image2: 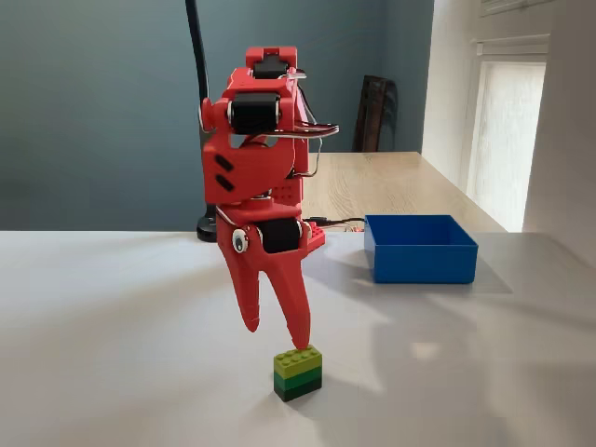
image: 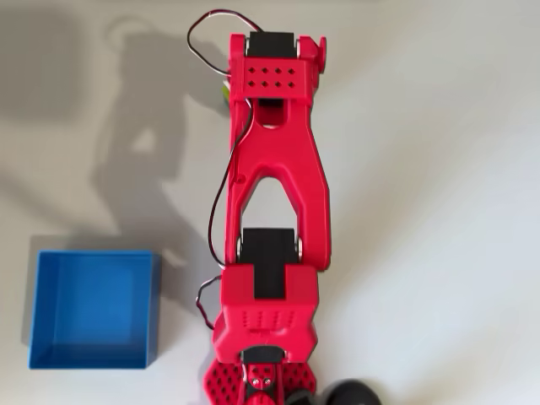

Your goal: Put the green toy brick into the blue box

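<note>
The task is sitting at its very start: nothing is grasped and nothing is in the box yet. In the fixed view the red tool point(image2: 277, 337) is hanging over the green toy brick point(image2: 298, 372) with its two fingers spread apart, the tip of the longer finger point(image2: 296, 321) coming down just above the brick's studded top; whether it is touching the studs is hard to tell. The brick is standing upright on the white table point(image2: 112, 372), lime on top with darker green layers beneath. The blue box point(image2: 421, 261) is resting empty on the table, well apart from the brick, further back and to the right in this view. What is left, by my judgement, is the whole job: closing on the brick, lifting it, carrying it across and letting it go inside the walls.

The overhead view is giving the plan: the blue box point(image: 93, 310) is lying at the lower left beside the arm's base, and its bare bottom is plainly showing. The red arm point(image: 274, 169) is stretching up the picture and covering the brick, bar a faint green sliver at its left edge. The fixed view alone is giving the open fingers and the height over the brick.
</note>
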Motion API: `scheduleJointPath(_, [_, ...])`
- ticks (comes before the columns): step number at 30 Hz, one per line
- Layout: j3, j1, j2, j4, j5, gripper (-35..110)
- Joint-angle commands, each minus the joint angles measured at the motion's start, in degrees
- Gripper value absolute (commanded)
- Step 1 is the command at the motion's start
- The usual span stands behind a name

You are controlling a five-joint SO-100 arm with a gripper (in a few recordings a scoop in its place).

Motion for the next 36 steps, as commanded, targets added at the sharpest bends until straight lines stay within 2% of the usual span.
scheduleJointPath(1, [-4.9, -0.4, -0.1, 0.8, -0.7, 35])
scheduleJointPath(19, [-14.0, -6.1, -9.4, 1.5, 1.3, 31])
scheduleJointPath(29, [-13.2, -6.3, -9.7, 1.1, 3.7, 11])
scheduleJointPath(36, [-12.3, -6.4, -9.7, -0.6, 5.6, 5])
